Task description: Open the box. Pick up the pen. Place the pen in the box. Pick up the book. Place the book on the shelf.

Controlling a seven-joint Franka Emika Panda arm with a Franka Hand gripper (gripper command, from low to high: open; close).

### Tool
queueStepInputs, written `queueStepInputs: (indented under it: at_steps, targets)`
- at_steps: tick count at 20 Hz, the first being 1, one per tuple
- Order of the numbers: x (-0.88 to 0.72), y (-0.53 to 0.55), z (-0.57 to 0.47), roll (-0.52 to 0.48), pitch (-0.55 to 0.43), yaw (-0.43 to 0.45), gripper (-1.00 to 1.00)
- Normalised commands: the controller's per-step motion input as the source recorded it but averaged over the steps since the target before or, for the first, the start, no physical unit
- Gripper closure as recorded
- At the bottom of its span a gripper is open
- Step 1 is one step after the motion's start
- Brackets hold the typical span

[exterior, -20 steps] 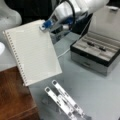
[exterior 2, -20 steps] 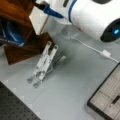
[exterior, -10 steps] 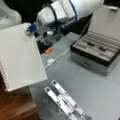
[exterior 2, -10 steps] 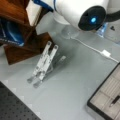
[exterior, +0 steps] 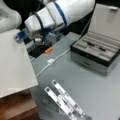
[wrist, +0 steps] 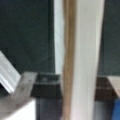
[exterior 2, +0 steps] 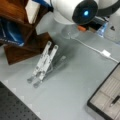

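Note:
The white book [exterior: 15, 67] hangs at a front view's left, above the reddish-brown shelf [exterior: 15, 111]. My gripper [exterior: 21, 35] is shut on the book's top edge. In a front view the book [exterior 2: 32, 10] shows as a white slab beside the wooden shelf [exterior 2: 17, 50], under the arm. The wrist view is filled by the book's edge [wrist: 85, 60], standing upright. The box [exterior: 92, 58] stands open at the right, its lid [exterior: 107, 22] raised. The pen [exterior: 90, 44] lies in a beige compartment. The box [exterior 2: 100, 100] with the pen [exterior 2: 115, 100] also appears at a front view's bottom right.
A silver perforated stand [exterior: 63, 101] [exterior 2: 43, 63] lies folded on the grey table [exterior: 82, 82] near the shelf. A white cable [exterior: 51, 61] [exterior 2: 106, 53] crosses the table behind it. An orange item [exterior: 48, 50] sits under the arm.
The arm has carried the book leftward, from above the table to over the shelf. The box, pen and stand have not moved.

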Motion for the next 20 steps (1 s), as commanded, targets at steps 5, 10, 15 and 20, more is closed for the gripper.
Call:
queueStepInputs:
  at_steps: [5,10,15,20]
  targets:
    - [-0.39,-0.28,0.01,-0.09,-0.089,0.325,1.0]
    - [-0.31,-0.17,0.02,-0.087,-0.08,0.25,1.0]
    - [-0.25,-0.12,-0.02,-0.086,-0.088,0.176,1.0]
    - [-0.19,-0.15,-0.07,-0.092,-0.108,0.133,-1.0]
